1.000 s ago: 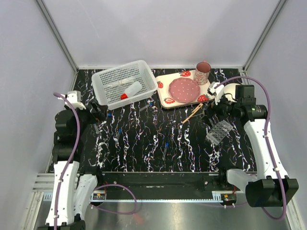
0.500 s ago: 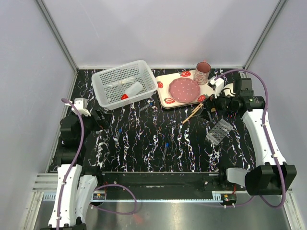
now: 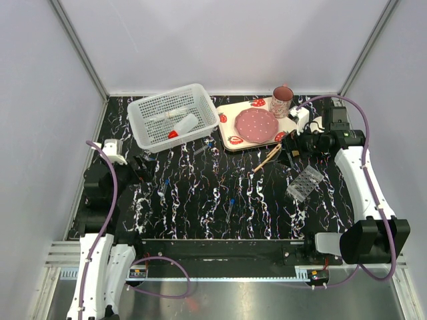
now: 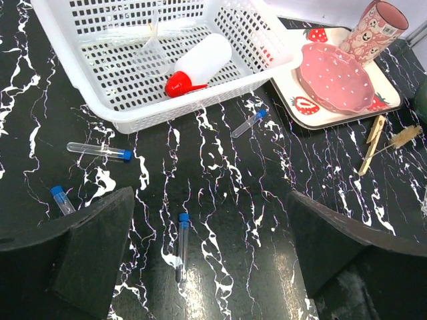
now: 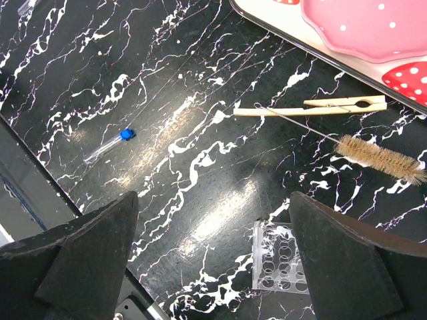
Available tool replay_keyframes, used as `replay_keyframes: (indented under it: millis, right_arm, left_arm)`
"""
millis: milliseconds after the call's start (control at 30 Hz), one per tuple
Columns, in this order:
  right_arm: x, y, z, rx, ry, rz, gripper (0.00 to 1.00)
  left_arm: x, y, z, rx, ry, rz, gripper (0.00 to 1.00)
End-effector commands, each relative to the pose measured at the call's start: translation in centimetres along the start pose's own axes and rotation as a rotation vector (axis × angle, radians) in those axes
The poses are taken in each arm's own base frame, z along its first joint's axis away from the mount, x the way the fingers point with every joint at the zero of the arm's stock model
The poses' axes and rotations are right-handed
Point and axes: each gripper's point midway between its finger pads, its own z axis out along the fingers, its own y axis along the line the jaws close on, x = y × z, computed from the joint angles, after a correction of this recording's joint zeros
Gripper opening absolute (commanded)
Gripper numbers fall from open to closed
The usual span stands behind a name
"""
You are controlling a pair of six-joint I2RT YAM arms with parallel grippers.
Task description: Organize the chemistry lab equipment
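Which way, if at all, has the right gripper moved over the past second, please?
Yes. The right gripper has drawn back from the clear tube rack toward the far edge, ending beside the strawberry tray's corner.

Loose lab items, counted
At least four blue-capped clear tubes, one red-capped white squeeze bottle, one clear grid rack, one wooden peg, one bristle brush.

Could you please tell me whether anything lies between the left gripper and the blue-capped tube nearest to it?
Nothing visible does. The left gripper is open, and the blue-capped tube lies alone on the black table between its fingers; the other tubes lie farther off.
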Motion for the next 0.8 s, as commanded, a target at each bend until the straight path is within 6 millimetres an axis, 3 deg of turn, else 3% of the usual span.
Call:
replay_keyframes:
  millis: [0, 767]
  right_arm:
    - [-1.3, 0.0, -0.6, 0.001, -0.036, -0.065, 1.00]
    - [2.0, -3.0, 2.2, -0.009, 0.102, -0.172, 1.00]
  left_arm:
    - [-0.5, -0.3, 0.2, 0.017, -0.024, 0.018, 0.99]
    - [-0.3, -0.3, 0.3, 0.017, -0.011, 0.018, 0.99]
